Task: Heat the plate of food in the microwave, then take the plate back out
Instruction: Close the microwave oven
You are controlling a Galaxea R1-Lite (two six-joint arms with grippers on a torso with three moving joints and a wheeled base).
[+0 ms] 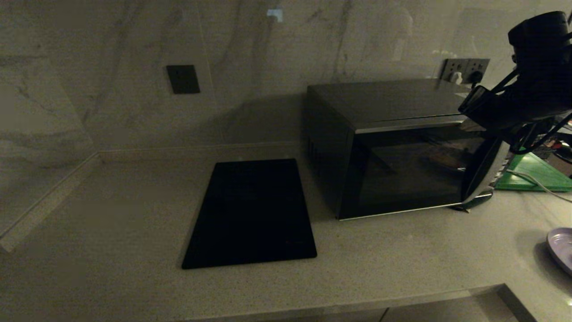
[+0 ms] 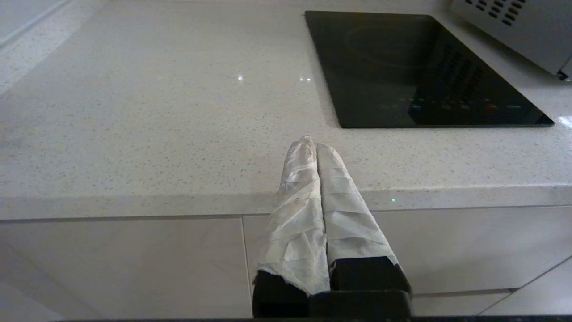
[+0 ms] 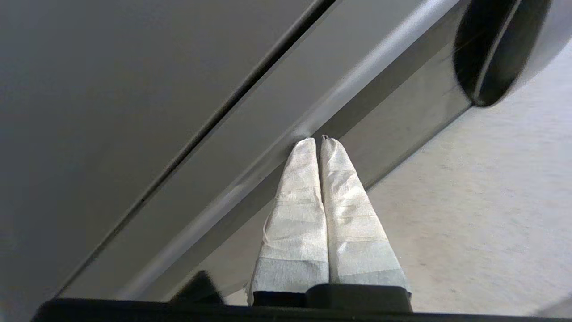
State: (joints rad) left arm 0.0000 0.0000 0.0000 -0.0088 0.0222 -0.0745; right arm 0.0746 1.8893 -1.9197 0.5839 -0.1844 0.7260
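Note:
The microwave (image 1: 393, 147) stands on the counter right of centre; its black glass door (image 1: 411, 174) looks closed, with the curved silver handle (image 1: 485, 174) at its right side. My right arm (image 1: 527, 94) hangs over the microwave's upper right corner. In the right wrist view my right gripper (image 3: 319, 141) is shut and empty, its taped tips against a silver strip (image 3: 250, 179) of the microwave. A lavender plate (image 1: 561, 248) shows only partly at the right edge; no food is visible on it. My left gripper (image 2: 316, 145) is shut and empty over the counter's front edge.
A flat black cooktop panel (image 1: 252, 214) lies left of the microwave. A green board (image 1: 536, 174) and a white cable (image 1: 532, 179) lie behind the microwave's right side. A wall socket (image 1: 464, 70) sits behind it. The counter's front edge (image 2: 178, 201) runs below the left gripper.

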